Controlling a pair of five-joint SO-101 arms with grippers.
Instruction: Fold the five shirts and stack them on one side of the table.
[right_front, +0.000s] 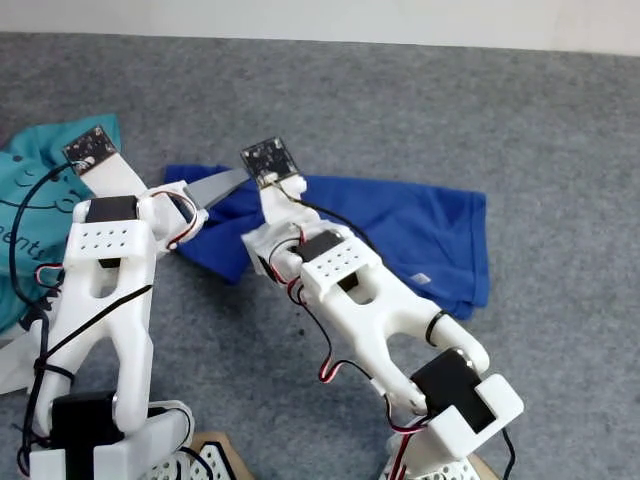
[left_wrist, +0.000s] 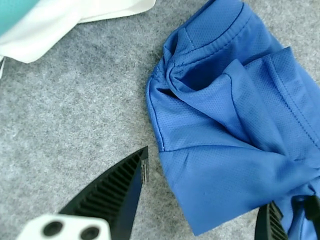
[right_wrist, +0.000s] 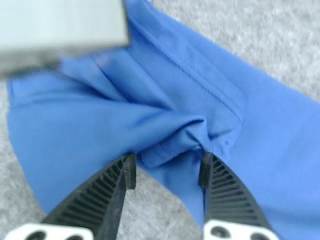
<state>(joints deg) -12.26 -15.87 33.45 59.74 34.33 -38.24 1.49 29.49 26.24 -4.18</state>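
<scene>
With left gripper (left_wrist: 207, 185) and right gripper (right_wrist: 168, 160) both spread over the bunched shirt (right_front: 420, 235), I risk pinching several layers and skewing the fold.

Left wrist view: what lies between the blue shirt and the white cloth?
Only bare grey table: the left wrist view shows the blue shirt and the white cloth lying apart, nothing between them.

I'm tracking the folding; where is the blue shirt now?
In the high view the blue shirt lies rumpled in the middle of the table, just right of the teal shirt at the left edge.
</scene>
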